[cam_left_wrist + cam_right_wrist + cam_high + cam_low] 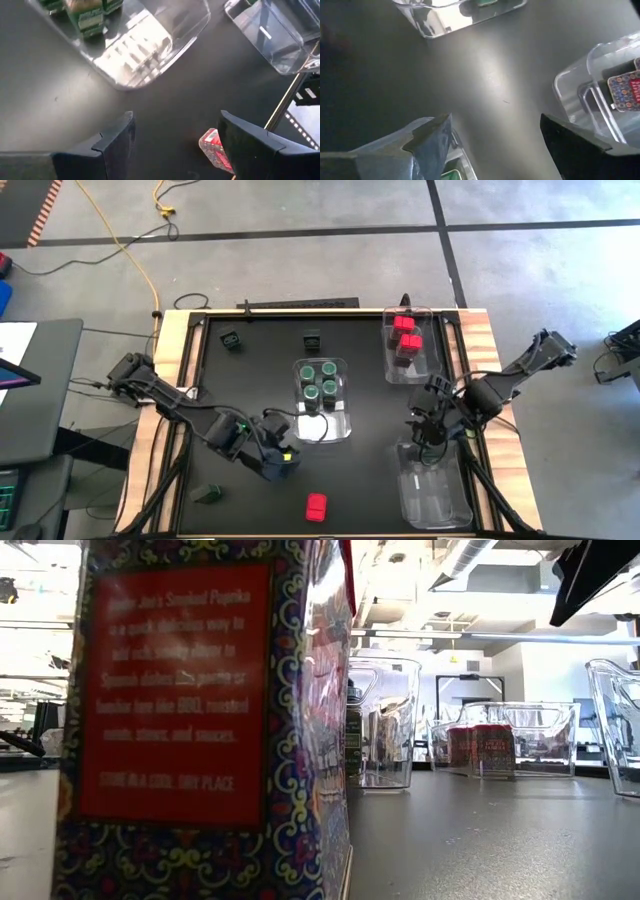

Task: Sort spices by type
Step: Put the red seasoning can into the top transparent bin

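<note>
The left end effector [283, 461] hangs over the black table [250, 380], just beside the near end of the middle bin [343, 432] — its fingers [112, 145] stand apart with nothing between them. A red spice box [316, 506] lies near it by the table's front edge. Green-topped jars [320, 380] sit in the middle bin, red boxes [405, 335] in the far right bin. The right end effector [428, 442] hovers empty, fingers apart, by the near right bin [432, 515]. Dark spice jars [232, 339] stand loose at the back.
</note>
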Tool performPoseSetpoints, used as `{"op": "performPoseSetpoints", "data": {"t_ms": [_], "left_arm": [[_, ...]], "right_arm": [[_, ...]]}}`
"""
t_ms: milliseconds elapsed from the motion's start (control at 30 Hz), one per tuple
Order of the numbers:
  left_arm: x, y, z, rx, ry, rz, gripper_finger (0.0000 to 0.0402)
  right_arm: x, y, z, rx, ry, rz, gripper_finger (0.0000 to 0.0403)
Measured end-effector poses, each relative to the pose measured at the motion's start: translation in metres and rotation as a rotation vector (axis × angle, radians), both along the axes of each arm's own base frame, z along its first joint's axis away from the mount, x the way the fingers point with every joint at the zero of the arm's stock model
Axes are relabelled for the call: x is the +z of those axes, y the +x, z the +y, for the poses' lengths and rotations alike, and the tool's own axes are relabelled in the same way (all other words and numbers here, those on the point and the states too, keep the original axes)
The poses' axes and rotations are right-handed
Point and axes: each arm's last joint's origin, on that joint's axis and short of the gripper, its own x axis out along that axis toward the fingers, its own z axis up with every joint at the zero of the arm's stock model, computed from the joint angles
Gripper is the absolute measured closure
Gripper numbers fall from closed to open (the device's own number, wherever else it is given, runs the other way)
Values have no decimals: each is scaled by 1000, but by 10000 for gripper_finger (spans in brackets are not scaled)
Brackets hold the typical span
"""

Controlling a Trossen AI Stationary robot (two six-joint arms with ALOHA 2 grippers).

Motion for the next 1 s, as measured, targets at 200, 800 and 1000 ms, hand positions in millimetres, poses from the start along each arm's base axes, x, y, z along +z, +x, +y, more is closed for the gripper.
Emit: {"op": "performPoseSetpoints", "data": {"t_ms": [200, 800, 1000], "left_arm": [[0, -3, -4, 72, -42, -18, 135], [-16, -9, -10, -74, 229, -56, 135], [-55, -30, -24, -190, 207, -193, 135]], "right_arm": [[2, 0, 8, 24, -1, -63, 73], [-17, 60, 49, 503, -144, -382, 73], [-23, 97, 66, 602, -115, -387, 73]]}}
